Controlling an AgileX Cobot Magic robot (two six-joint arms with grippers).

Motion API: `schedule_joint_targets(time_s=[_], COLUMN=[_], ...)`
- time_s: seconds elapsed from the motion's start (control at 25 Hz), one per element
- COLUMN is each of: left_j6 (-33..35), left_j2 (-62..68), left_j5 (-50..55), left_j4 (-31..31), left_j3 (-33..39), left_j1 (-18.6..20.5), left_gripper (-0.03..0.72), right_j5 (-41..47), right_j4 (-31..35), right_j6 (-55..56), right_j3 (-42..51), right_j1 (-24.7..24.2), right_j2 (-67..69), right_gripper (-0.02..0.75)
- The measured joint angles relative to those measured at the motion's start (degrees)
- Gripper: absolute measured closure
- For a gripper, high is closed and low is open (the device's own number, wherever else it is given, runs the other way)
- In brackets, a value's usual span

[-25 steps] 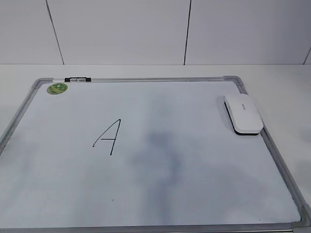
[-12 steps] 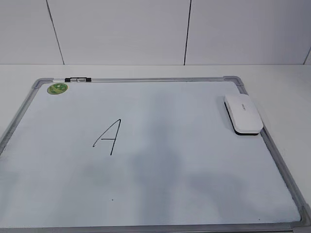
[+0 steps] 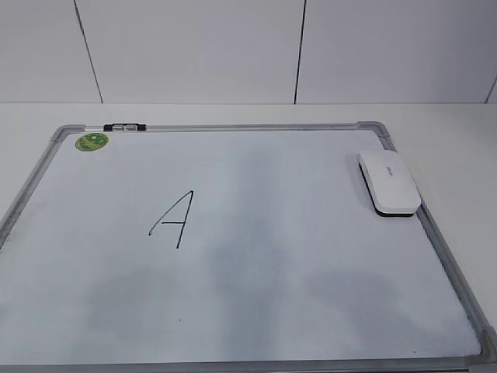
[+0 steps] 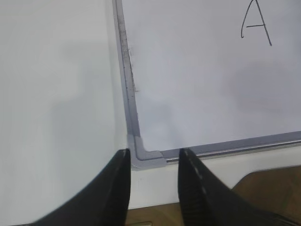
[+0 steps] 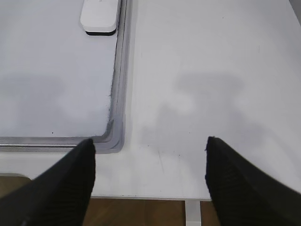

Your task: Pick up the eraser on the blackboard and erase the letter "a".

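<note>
The white eraser [image 3: 388,183] lies on the blackboard [image 3: 233,127], a white dry-erase board, against its right frame near the far right corner. It also shows at the top of the right wrist view [image 5: 99,16]. A capital "A" [image 3: 175,220] is drawn left of the middle and shows in the left wrist view [image 4: 256,21]. No lowercase "a" is in view. My left gripper [image 4: 154,153] is open and empty over the board's near left corner [image 4: 129,94]. My right gripper [image 5: 149,141] is wide open and empty over the table right of the board's near right corner [image 5: 117,84]. Neither gripper shows in the exterior view.
A round green sticker [image 3: 92,141] sits in the board's far left corner, with a black and white marker [image 3: 124,127] on the far frame beside it. The white table [image 5: 202,70] ends close below both grippers, with brown floor beyond its edge [image 5: 141,212].
The dark shadow on the middle of the board has faded and spread toward the near edge. The eraser and the "A" have not moved.
</note>
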Motion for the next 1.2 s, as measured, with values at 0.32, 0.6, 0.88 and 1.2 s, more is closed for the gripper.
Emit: schedule_joint_targets(time_s=[0.32,0.6,0.88,1.2], left_j6=[-2.1,-5.5,-6.3,-6.3], left_j2=[-2.1,-11.3,-18.7,-19.0], left_j5=[3.0,3.2,3.4,1.1], left_j4=[2.7,5.7,6.0,5.6], left_j3=[0.0,1.4,1.4,3.0], left_j1=[-0.7,-0.7,-0.8,-0.8], left_gripper=[0.452,0.452,0.452,0.452], right_j5=[-0.4,-0.4,-0.4,-0.4], right_j4=[-0.1,-0.1,-0.1,-0.1], right_j6=[0.0,0.0,0.0,-0.1], right_j3=[0.2,0.2,0.2,0.2], right_j1=[0.0,0.0,0.0,0.0], right_j2=[0.0,0.0,0.0,0.0], right_gripper=[0.169,0.169,0.169,0.169])
